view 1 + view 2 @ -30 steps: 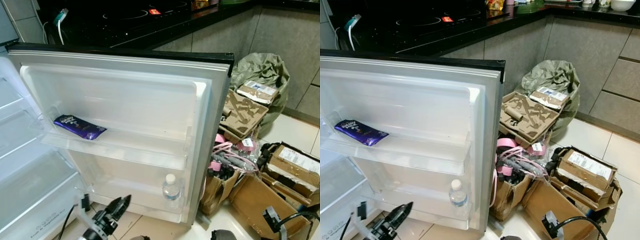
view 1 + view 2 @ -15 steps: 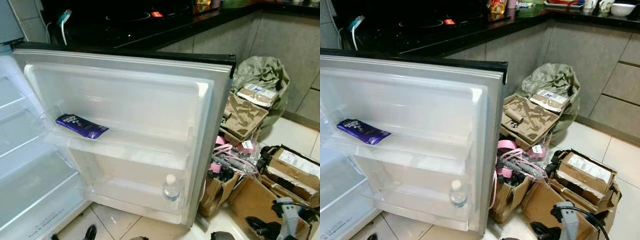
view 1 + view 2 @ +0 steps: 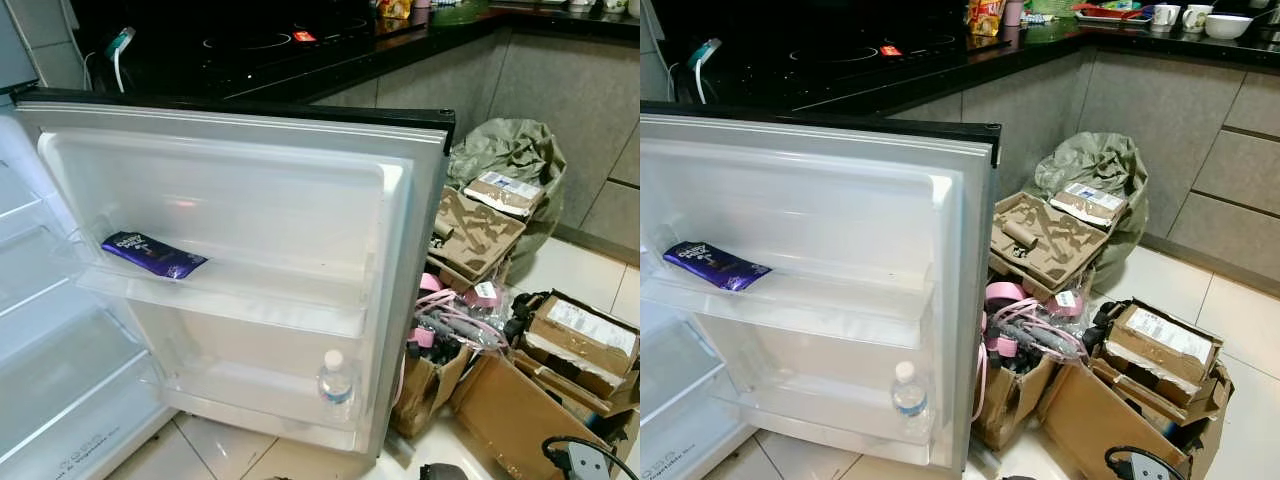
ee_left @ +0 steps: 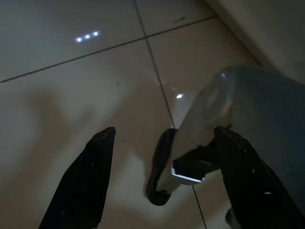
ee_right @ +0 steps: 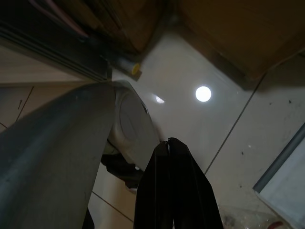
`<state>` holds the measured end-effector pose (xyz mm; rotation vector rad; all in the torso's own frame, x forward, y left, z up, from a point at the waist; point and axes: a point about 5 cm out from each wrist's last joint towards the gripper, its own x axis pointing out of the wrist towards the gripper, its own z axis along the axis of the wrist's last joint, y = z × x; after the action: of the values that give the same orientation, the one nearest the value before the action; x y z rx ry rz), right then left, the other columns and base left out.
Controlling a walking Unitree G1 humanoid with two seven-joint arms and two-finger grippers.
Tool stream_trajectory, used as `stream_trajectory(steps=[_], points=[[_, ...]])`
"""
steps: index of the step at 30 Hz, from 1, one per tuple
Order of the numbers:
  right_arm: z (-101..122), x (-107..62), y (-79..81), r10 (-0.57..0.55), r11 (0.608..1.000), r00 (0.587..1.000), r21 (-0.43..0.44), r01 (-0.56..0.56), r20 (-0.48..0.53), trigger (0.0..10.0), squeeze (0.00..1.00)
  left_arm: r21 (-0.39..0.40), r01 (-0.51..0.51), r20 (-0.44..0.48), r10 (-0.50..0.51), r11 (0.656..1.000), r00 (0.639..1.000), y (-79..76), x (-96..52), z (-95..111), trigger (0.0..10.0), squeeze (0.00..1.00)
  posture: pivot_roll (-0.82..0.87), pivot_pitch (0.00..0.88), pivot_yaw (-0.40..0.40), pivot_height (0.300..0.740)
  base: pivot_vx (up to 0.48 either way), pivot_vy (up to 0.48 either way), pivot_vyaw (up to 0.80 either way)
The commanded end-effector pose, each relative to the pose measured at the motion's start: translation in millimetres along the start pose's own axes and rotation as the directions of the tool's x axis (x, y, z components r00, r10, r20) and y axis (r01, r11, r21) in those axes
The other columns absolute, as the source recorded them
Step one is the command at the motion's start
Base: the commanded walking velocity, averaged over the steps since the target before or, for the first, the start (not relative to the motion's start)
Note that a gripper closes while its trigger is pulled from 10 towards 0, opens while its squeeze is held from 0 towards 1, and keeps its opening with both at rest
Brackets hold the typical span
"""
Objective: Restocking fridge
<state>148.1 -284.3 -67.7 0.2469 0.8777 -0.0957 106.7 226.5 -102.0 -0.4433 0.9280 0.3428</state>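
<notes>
We look down at a small fridge with its door swung wide, the inner side facing us. On the door's upper shelf a purple chocolate bar lies flat near the hinge end, and in the lower door bin a clear water bottle with a white cap stands upright at the end away from the hinge. To our left the fridge's own compartment shows pale solid shelves. Above the fridge runs a black countertop with a cooktop. To the right of the door, on the tiled floor, we see open cardboard boxes: one holds a tangle of pink and grey cables, another a flat parcel with a white label, and a moulded pulp tray leans on a grey-green sack behind. Our left gripper hangs low over the floor tiles with its two black fingers spread well apart and nothing between them. Our right gripper also hangs near the floor, its fingers pressed together and holding nothing.
</notes>
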Motion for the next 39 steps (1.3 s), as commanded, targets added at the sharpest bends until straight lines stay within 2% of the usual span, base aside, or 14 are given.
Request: stream_trajectory(steps=[1,6,16,21,28,33,39], points=[[-10,0.6,5.0,0.010,1.000,0.999,0.006,-0.010,-0.036,10.0,0.00,0.013,0.024,-0.030,-0.024,1.000,0.999,-8.8,1.5,-6,10.0,0.00,-0.12,0.000,0.002,0.590,0.000,0.000,0.00],[-19,-0.7,5.1,-0.009,1.000,0.998,0.020,0.010,-0.069,10.0,0.00,0.037,0.030,-0.046,-0.028,0.999,0.999,-13.9,3.5,-5,10.0,0.00,-0.12,0.000,0.003,0.619,0.000,0.000,0.00],[-23,-1.7,4.3,-0.028,0.999,0.997,0.044,0.031,-0.079,10.0,0.00,0.046,0.008,-0.082,-0.005,0.999,0.997,-11.2,2.3,-10,10.0,0.00,-0.13,0.000,0.007,0.663,0.000,0.000,0.00],[-26,-2.0,3.3,-0.060,0.998,0.993,0.027,0.063,-0.099,10.0,0.00,0.055,0.008,-0.099,-0.002,0.998,0.995,-10.8,1.4,-14,10.0,0.00,-0.13,0.000,0.007,0.663,0.000,0.000,0.00],[-26,-2.3,2.5,-0.066,0.997,0.993,0.036,0.070,-0.096,10.0,0.00,0.071,0.030,-0.117,-0.022,0.997,0.993,-14.2,1.6,-16,10.0,0.00,-0.13,0.000,0.007,0.663,-0.449,0.000,0.00],[-24,-2.9,0.4,-0.068,0.997,0.994,0.025,0.071,-0.088,10.0,0.00,0.072,0.015,-0.112,-0.007,0.997,0.994,-12.3,2.0,-14,10.0,0.00,-0.13,0.000,0.008,0.663,0.000,0.000,0.00],[-20,-2.7,1.4,-0.025,0.998,0.998,0.058,0.029,-0.064,10.0,0.00,0.077,0.013,-0.109,-0.005,0.997,0.994,-11.7,2.1,-13,10.0,0.00,-0.13,0.000,0.005,0.678,0.000,0.000,0.00]])
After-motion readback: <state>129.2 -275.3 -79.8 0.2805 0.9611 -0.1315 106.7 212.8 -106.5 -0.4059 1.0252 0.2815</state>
